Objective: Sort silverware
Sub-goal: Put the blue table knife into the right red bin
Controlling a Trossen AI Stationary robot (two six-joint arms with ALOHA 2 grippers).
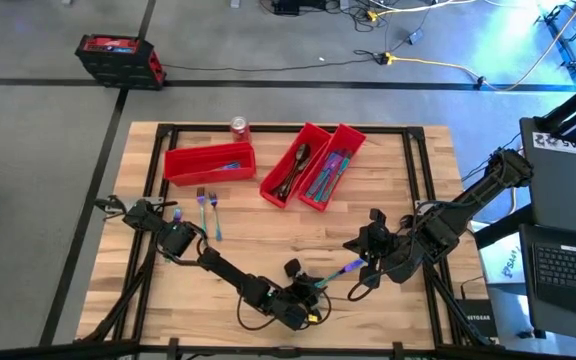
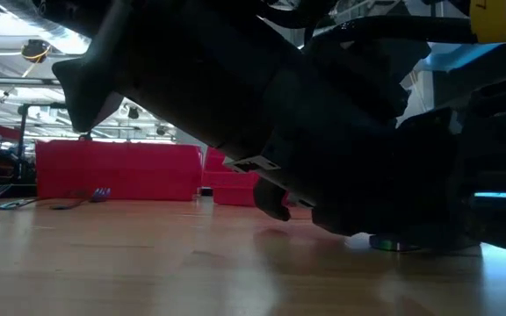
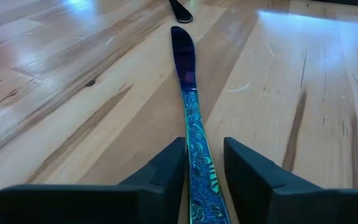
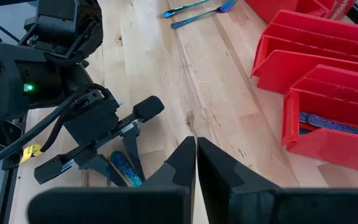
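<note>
Near the counter's (image 1: 128, 270) left edge lie two loose forks (image 1: 213, 213), side by side and close beside the left arm. Behind them, toward the far edge, stand three red bins: one (image 1: 193, 163) set crosswise, with a red can (image 1: 239, 126) just beyond it, and two (image 1: 313, 138) set aslant and touching each other. All three already hold silverware, though the number of pieces cannot be counted.

Close to the near edge, about midway along it, the left end effector (image 3: 204, 155) sits low over one knife (image 3: 184, 62). Its fingers (image 3: 166, 165) straddle the handle, narrowly parted. One finger appears to touch the metal and a gap shows at the other, so the end effector is judged not yet clenched.

The knife lies flat on the wood. Its long axis runs straight out from between those fingers, blade end leading toward the right edge and the right end effector (image 1: 370, 243).

The right end effector is clenched on nothing and waits just beyond the blade tip. The left arm is the nearer and is already aligned with the handle.

Counted: one knife, two forks, three bins, one can.
</note>
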